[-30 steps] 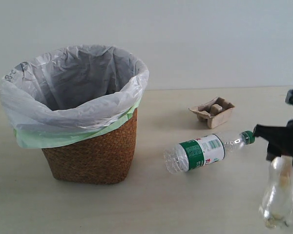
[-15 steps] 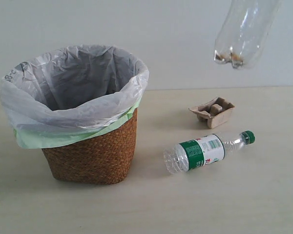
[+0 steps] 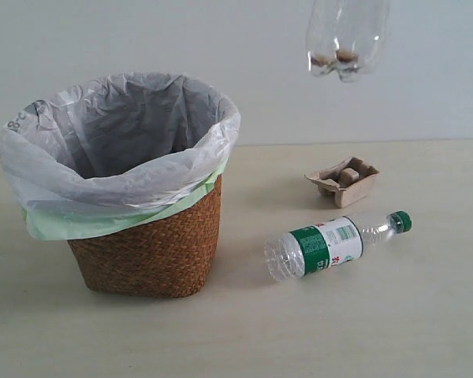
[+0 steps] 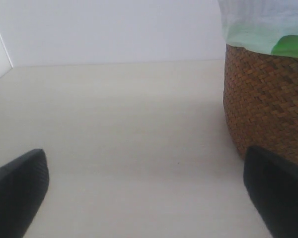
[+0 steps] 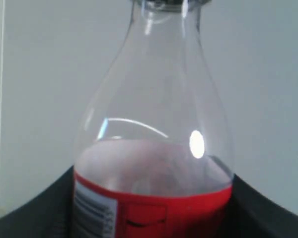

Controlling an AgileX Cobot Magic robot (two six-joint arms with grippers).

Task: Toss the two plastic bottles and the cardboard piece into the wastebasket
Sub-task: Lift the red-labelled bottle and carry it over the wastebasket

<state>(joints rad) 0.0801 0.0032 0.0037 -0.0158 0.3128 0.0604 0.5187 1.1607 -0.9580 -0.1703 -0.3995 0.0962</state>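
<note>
1. The exterior view gives me the red-label bottle point(image 3: 347, 35) hanging in the air over the counter point(image 3: 244, 339). Only its clear lower body is in frame, with brownish dregs in the base. Whatever holds it is cut off at the top of the picture.
2. The right wrist view fills that gap. The right tool point(image 5: 154, 218) is clamped on this bottle, with its dark fingers point(image 5: 39, 213) pressing in from both sides at the red label band.
3. Only the left wrist view shows me the left tool point(image 4: 144, 203). It is released, with its two black fingers point(image 4: 17, 191) spread wide over bare counter, low down and just beside the wicker wall of the wastebasket point(image 4: 268, 104).
4. From the exterior view, the wastebasket stands upright toward the counter's left edge. A translucent white bag point(image 3: 118, 134) is folded over its rim, with a pale green bag point(image 3: 102, 220) showing below it.
5. The green-label bottle point(image 3: 331, 244) lies on its side on the right half of the counter, well apart from the basket, with its green cap toward the right edge.
6. The cardboard piece point(image 3: 343, 181) sits nearer the far edge, close to that bottle but not touching it.
7. The counter is pale and matte, and a plain light wall point(image 3: 260, 71) rises behind its far edge.
</note>
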